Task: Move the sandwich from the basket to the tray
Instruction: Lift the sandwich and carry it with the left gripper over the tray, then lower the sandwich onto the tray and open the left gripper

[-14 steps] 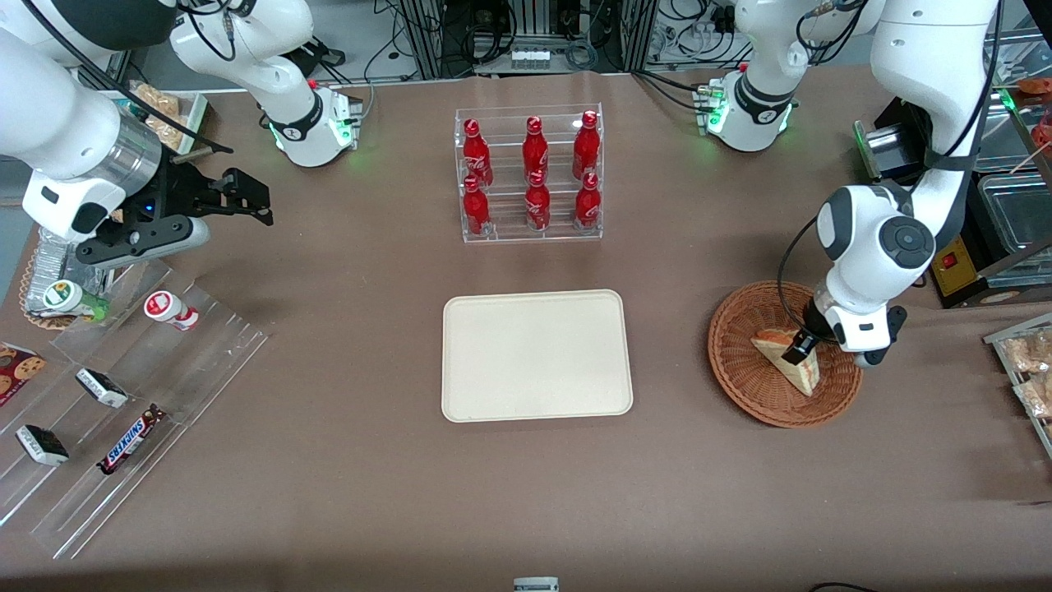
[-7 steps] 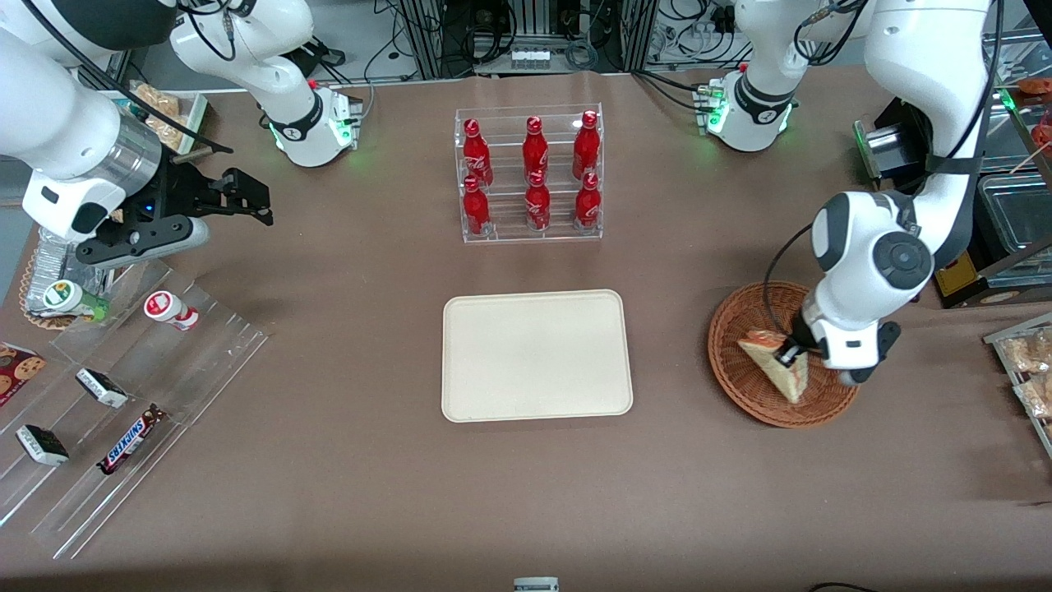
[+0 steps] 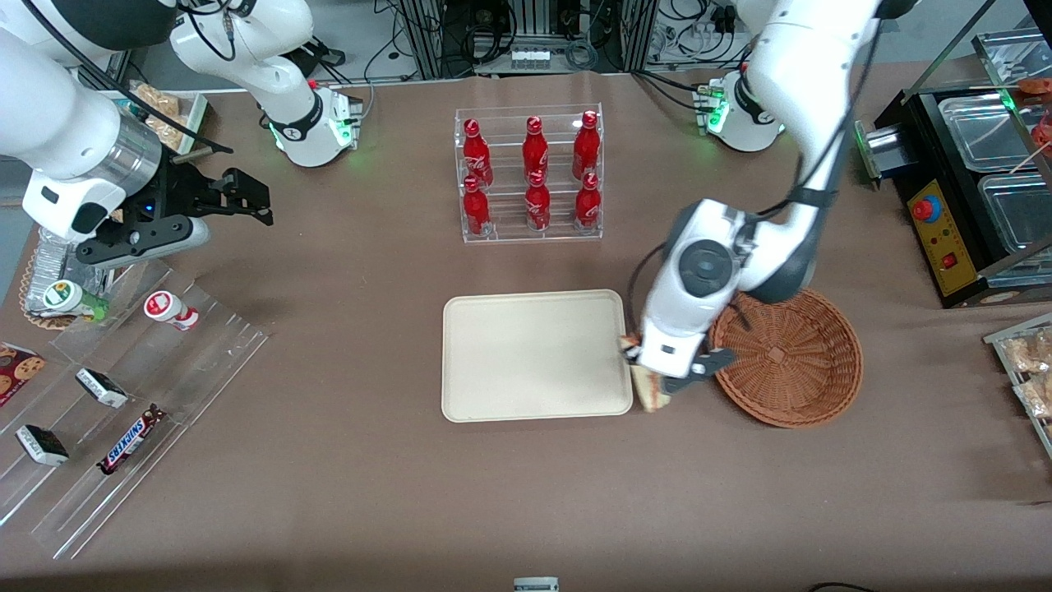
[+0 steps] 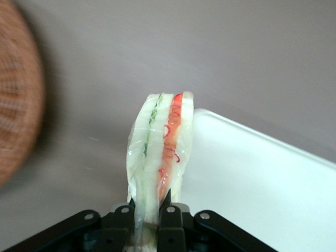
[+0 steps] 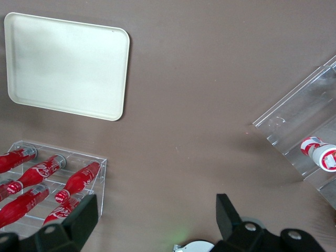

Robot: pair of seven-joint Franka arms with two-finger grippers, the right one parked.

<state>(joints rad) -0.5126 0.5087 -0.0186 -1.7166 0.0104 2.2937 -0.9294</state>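
The sandwich (image 4: 160,152) is held above the tabletop (image 3: 526,493) between the basket (image 3: 789,358) and the tray (image 3: 534,355), just at the tray's edge. Pale bread with green and red filling is seen edge-on, clamped by the gripper (image 4: 152,215) fingers (image 4: 170,212). Cola bottles (image 3: 534,173) stand farther off.

Six red cola bottles (image 3: 531,174) stand in a clear rack (image 3: 529,228); a Snickers bar (image 3: 130,438) lies on acrylic steps (image 3: 123,411).
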